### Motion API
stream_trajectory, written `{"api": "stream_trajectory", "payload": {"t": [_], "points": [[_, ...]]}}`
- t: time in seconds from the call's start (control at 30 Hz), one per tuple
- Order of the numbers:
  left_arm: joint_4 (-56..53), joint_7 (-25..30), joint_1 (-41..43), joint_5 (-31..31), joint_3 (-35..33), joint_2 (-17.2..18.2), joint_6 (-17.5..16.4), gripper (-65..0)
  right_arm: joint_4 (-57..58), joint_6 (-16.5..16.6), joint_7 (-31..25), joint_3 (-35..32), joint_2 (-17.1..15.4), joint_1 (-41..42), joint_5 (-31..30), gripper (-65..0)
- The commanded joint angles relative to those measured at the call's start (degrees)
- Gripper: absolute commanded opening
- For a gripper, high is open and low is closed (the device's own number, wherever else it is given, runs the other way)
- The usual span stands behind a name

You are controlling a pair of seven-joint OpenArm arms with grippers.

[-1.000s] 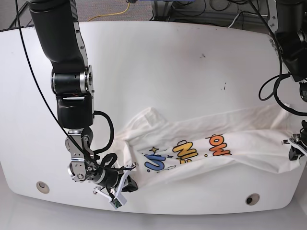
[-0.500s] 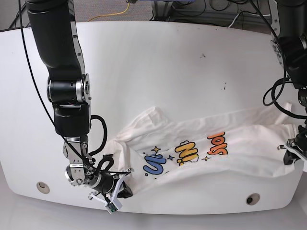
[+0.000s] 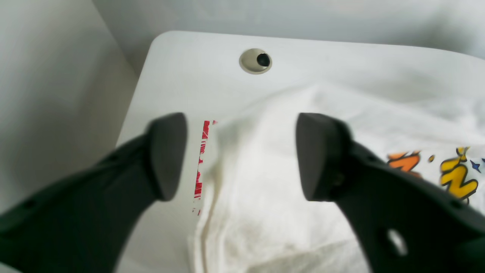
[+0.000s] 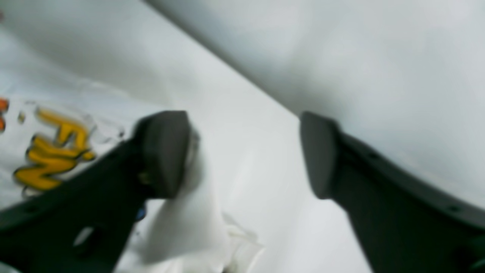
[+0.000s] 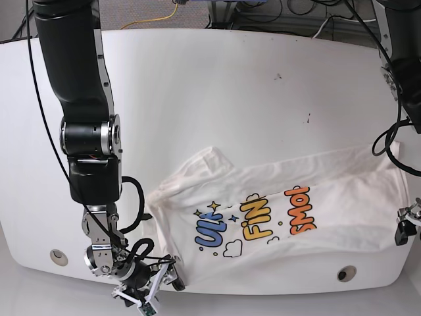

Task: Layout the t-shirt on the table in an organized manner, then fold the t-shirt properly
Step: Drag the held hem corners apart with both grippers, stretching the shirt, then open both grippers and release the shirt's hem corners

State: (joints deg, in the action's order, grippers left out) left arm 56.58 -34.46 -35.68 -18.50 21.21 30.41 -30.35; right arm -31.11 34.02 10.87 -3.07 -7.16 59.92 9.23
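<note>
One white t-shirt (image 5: 283, 204) lies on one white table (image 5: 197, 92). Its print has three words: one blue, one yellow, one orange. Two round grommet holes sit by the table's near edge, one (image 5: 58, 255) toward each near corner, the other (image 5: 346, 272) opposite. Two robot arms reach in, each ending in one claw: left claw (image 5: 402, 227), right claw (image 5: 148, 288).

Bright even light; right wrist view blurred.
</note>
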Motion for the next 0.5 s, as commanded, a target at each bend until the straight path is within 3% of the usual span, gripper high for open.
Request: {"api": "stream_trajectory", "payload": {"t": [0.0,0.1,0.27,0.47], "points": [[0.87,1.62,-3.57,-0.88,-0.77,2.42,2.17,-15.1,-1.19,-1.27,-1.69,0.13,-0.36,3.68,-0.66,-8.9],[1.05,1.62,-4.36,-1.15,-2.09,4.79,2.61,-15.1,-1.55,-1.27,-1.25,0.13,-1.15,4.04,-0.66,0.0],[1.23,1.62,-5.77,-1.32,-1.12,7.34,2.52,-15.1,-9.55,-1.10,3.59,0.48,-2.03,1.84,-1.01,0.0],[2.54,1.18,-5.94,-1.32,1.69,8.58,0.85,-15.1,-23.79,3.12,14.31,0.57,-2.56,-4.67,-3.21,0.0]]}}
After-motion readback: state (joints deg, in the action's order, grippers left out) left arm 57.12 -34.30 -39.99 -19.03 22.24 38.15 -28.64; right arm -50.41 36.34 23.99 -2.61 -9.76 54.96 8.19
